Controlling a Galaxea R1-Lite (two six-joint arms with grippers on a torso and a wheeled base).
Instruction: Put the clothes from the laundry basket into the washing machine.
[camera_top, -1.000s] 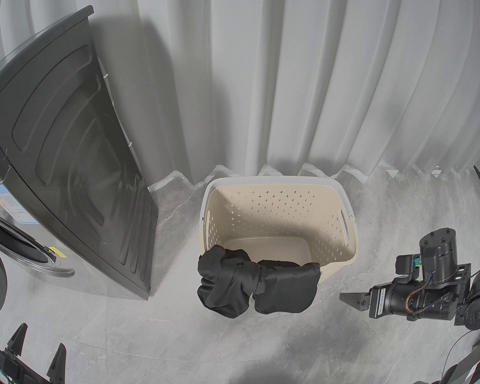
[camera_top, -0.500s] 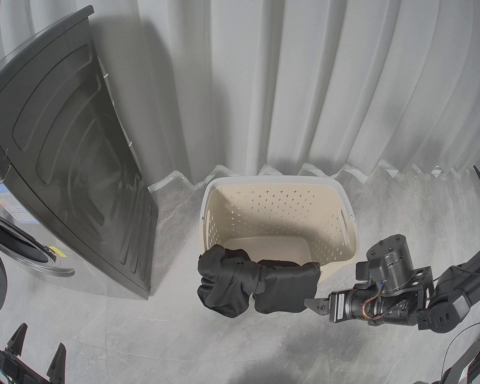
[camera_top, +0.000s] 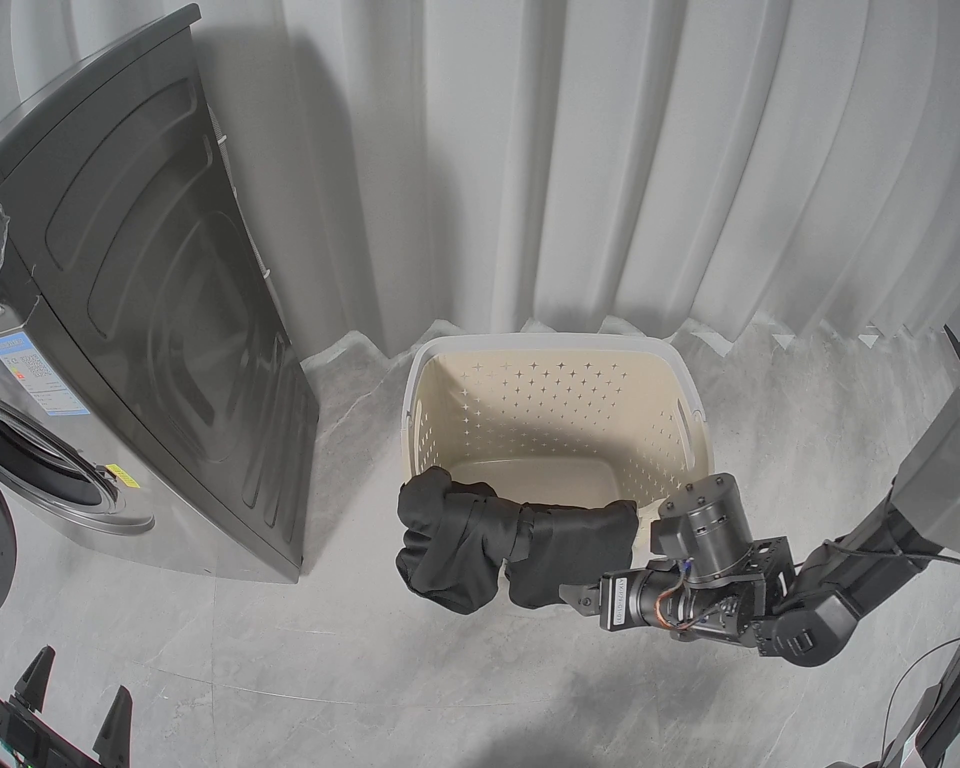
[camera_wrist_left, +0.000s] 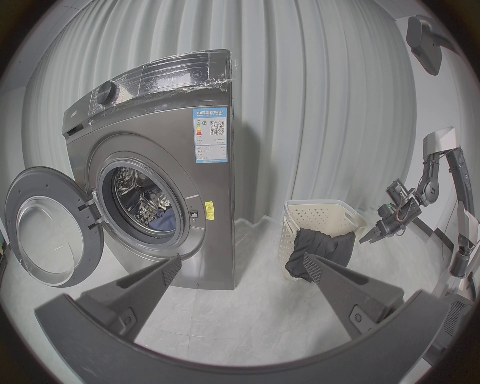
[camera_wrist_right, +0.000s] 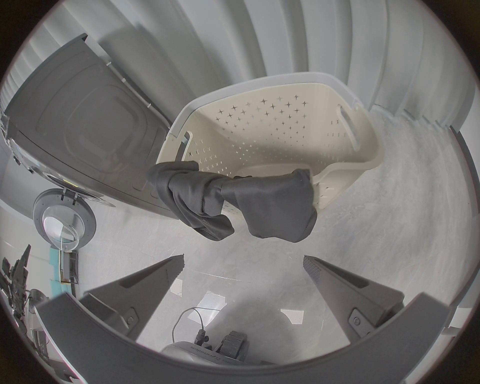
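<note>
Garment (camera_top: 510, 550), dark, hangs over the near rim of the laundry basket (camera_top: 560, 342), not yet gripped; right gripper (camera_wrist_right: 243, 261) sits just beside it, jaws open and empty; left gripper (camera_wrist_left: 242, 260) waits higher up, jaws open; washing machine (camera_wrist_left: 165, 150) stands open, some cloth apparently loaded already.

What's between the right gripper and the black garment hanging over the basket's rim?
Nothing: in the right wrist view only bare floor shows between the open right gripper and the black garment on the basket.
</note>
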